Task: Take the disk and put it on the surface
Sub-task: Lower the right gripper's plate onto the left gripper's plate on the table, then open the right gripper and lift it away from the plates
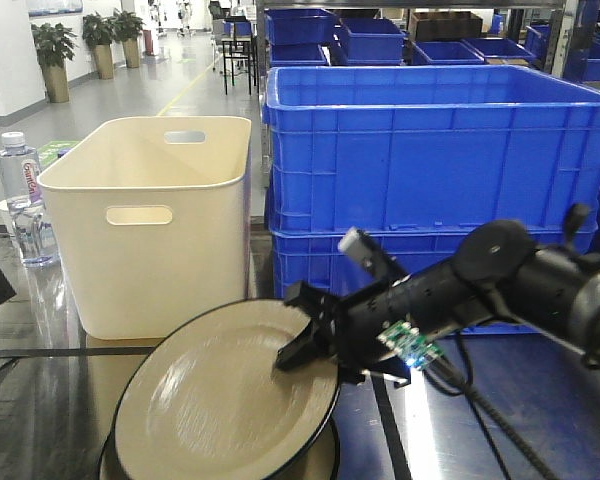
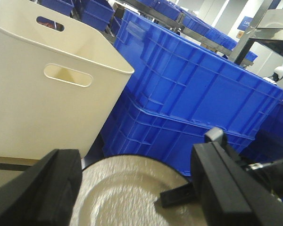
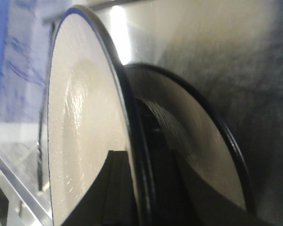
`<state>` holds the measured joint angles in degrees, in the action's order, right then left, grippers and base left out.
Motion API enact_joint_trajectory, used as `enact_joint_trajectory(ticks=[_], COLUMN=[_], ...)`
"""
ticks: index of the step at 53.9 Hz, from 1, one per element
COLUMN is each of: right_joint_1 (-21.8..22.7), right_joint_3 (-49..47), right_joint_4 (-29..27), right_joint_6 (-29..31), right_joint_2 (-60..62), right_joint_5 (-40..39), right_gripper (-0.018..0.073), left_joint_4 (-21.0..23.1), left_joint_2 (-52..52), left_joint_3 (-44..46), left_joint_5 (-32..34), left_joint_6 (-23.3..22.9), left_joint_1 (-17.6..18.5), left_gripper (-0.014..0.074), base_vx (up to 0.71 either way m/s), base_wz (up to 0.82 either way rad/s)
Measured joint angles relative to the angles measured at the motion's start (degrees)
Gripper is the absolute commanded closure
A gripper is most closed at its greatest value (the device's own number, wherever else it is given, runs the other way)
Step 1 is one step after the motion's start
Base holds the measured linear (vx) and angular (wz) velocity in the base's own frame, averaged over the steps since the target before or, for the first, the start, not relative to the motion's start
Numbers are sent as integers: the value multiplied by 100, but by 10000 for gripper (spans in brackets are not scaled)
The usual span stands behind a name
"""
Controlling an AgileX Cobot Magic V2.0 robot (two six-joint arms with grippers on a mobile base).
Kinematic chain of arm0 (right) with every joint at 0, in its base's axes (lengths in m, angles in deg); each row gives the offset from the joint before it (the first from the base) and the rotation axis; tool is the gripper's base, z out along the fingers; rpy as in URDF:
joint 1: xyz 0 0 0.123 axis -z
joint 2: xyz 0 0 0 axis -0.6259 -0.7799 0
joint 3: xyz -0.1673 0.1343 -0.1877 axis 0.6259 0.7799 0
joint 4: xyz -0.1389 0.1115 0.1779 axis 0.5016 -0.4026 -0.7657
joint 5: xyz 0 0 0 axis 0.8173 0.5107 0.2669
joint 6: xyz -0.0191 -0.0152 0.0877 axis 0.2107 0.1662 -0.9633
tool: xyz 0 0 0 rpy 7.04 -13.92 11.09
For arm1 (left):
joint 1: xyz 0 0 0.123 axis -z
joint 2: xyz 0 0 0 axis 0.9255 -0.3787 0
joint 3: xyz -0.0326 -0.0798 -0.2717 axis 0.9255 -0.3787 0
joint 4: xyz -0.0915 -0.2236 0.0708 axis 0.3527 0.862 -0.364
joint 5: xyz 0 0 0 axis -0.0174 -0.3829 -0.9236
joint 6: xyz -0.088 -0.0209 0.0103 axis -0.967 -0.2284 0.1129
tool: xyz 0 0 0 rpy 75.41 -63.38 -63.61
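Right claw (image 1: 298, 338) clamped on plate (image 1: 215, 400) rim, tilted up (cream, dark edge) over second plate (image 3: 193, 155) on glossy tabletop (image 1: 30, 420). Left claw (image 2: 132, 197) spread wide, facing raised plate.

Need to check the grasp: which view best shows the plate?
The exterior front-facing view: the tilted plate shows almost whole, the right tool clamping its rim. The right wrist view gives it edge-on; the left wrist view, part of its face.

Glossy metal tabletop (image 1: 50, 400), faintly streaked satin disk (image 1: 210, 400), smooth cream plastic bin (image 1: 150, 250), blue plastic crates (image 1: 430, 160).
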<state>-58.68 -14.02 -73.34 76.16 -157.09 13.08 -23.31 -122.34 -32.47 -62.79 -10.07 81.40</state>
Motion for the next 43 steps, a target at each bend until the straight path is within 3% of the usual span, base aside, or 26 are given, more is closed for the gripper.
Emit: enact_joint_trajectory(ticks=[12, 21, 32, 38, 43], right_joint_1=[-28, -28, -28, -39, -36], right_joint_3=[-23, -48, -58, -86, -86], right_joint_4=[-116, -44, 556, 931, 1640], right_joint_6=[672, 1182, 1494, 1584, 1624], right_joint_2=[-161, -161, -161, -5, 197], right_joint_5=[86, 136, 347, 370, 370], right_gripper=[430, 278, 68, 15, 10], left_joint_4=[0, 0, 0, 0, 0], left_joint_2=[0, 0, 0, 0, 0], left_joint_3=[0, 0, 0, 0, 0], left_joint_5=[0, 0, 0, 0, 2], left_joint_6=[0, 0, 0, 0, 0], left_joint_1=[0, 0, 0, 0, 0], left_gripper=[15, 15, 15, 15, 15], base_vx=[0, 0, 0, 0, 0], base_wz=[0, 0, 0, 0, 0])
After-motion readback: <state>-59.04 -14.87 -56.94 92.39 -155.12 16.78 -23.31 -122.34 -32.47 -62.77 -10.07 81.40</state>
